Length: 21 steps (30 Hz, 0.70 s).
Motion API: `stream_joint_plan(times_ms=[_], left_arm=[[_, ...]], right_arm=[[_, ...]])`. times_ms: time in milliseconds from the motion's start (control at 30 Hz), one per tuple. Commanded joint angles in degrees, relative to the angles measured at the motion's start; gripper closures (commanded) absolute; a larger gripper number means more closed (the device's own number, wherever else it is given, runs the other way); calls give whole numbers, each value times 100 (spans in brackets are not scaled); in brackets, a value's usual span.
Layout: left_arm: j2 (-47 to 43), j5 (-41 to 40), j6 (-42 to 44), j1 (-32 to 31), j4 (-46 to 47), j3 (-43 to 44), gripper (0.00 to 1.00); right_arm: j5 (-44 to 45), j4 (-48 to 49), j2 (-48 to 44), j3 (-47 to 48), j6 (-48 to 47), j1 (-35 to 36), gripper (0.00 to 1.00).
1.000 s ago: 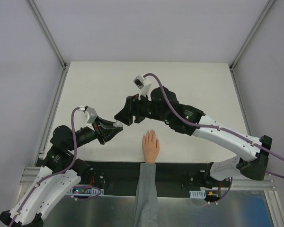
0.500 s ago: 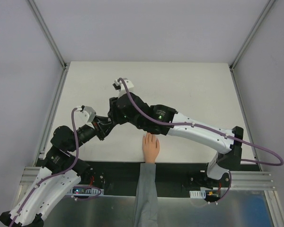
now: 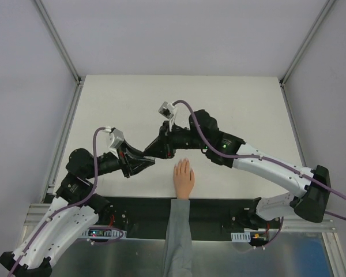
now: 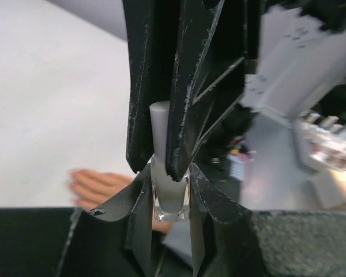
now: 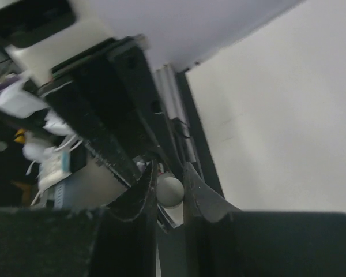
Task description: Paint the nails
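My left gripper (image 4: 170,193) is shut on a small clear nail polish bottle (image 4: 172,199) of pale grey polish, held above the table left of the hand. My right gripper (image 5: 170,176) comes in from the opposite side and its jaws press both sides of the bottle's round grey cap (image 5: 170,191). The two grippers meet tip to tip, left gripper (image 3: 144,164) and right gripper (image 3: 154,151). The peach-coloured hand (image 3: 183,178) lies flat, fingers pointing away, just right of them. Its nails are too small to make out; the hand (image 4: 98,187) is blurred in the left wrist view.
The hand's grey sleeve (image 3: 179,231) crosses the black strip (image 3: 219,210) at the table's near edge, between the arm bases. Metal frame rails (image 3: 63,133) border the white table (image 3: 236,104) on the left and right.
My right arm swung in toward the left gripper and its jaws went from wide to shut on the bottle's cap. The left gripper shifted slightly right, still holding the bottle.
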Motion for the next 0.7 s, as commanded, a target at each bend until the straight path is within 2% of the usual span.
stream_joint_plan(times_ms=[0,100,200,233,333,367,400,433,467,500,533,567,633,667], left_arm=[[448,2616,-2305,-17,3537,-141,100],[686,2529,-2470,-17,3660,-134,100],[607,2248,-2051,-17,3178,-2,100],[563,2143,-1848,-17,2620,68,100],[414,1695,-1005,-17,1712,393,100],[370,1537,-750,-17,1048,550,100],[300,1066,-225,-17,728,613,100],[134,870,6,-17,516,648,100],[45,598,235,-17,79,701,100],[-25,325,629,-17,-91,710,100],[-122,-34,850,-17,-293,728,100],[-158,-186,1026,-17,-512,745,100],[-211,-633,1431,-17,-620,711,100],[-237,-705,1546,-17,-629,667,100]], right_arm=[[-3366,2345,-320,-503,443,-229,100],[-3526,2995,-381,-811,742,-405,100],[-3578,3663,-382,-960,1137,-555,100],[-3579,3760,-355,-961,1182,-590,100],[-3369,3823,-408,-961,1279,-616,100],[-2941,3518,-495,-952,1279,-651,100],[-2659,3263,-548,-935,1166,-652,95],[-2325,2843,-592,-717,1025,-652,74],[-1278,1533,-619,-550,885,-617,62],[-806,1033,-662,-357,527,-556,52],[304,601,-680,-24,401,-329,40],[1020,-325,-689,153,356,-196,34],[2014,-650,-584,417,173,163,28],[2577,-1182,-523,837,163,305,28]])
